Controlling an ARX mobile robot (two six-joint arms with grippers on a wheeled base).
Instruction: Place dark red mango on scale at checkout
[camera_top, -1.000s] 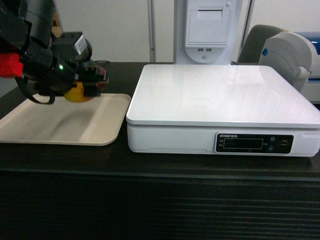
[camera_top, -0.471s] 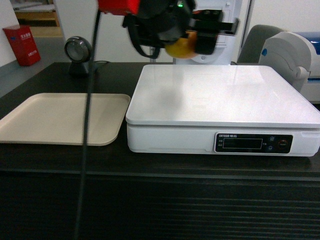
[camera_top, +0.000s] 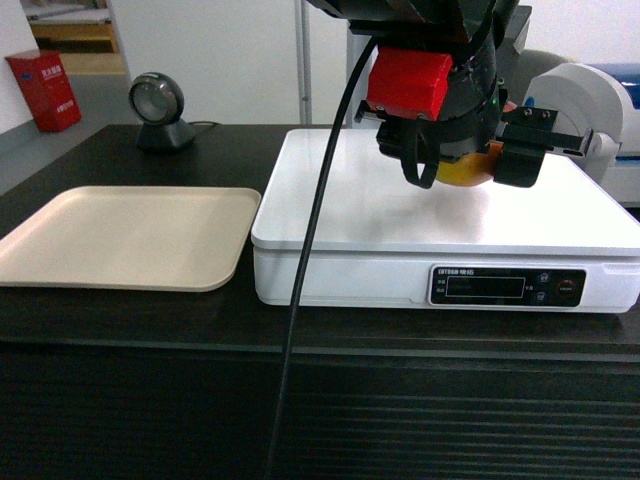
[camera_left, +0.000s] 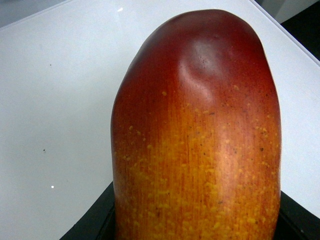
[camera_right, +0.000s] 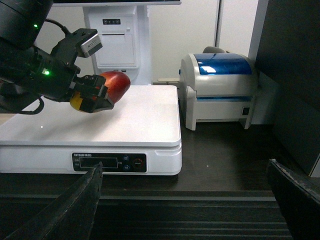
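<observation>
Beige tray (camera_top: 120, 235): lies flat on the checkout (camera_top: 130, 320) just left of the scale; nothing in it.
Scale (camera_top: 330, 215): white box, glossy platter on top, black display panel on its front face. No object rests on the platter; a faint shadow shows beneath the held fruit.
Dark red mango (camera_top: 468, 170): held in the air above the right half of the platter, not touching it. In the head view only its orange-yellow underside shows.
Mango axis: tilted, red end higher. In the left wrist view the fruit (camera_left: 197, 135) runs lengthwise away from the camera, orange-yellow speckled end at the fingers, dark red end pointing outward. In the right wrist view the red end (camera_right: 114, 84) points toward the label printer (camera_right: 220, 87).
Left gripper (camera_top: 480, 160): pinching the mango by its yellow end, black fingers on either side.
Right gripper: only two dark finger edges at the bottom corners of its wrist view, spread wide, nothing between them.
Scanner (camera_top: 160, 112): round-headed, on the counter behind the tray.
</observation>
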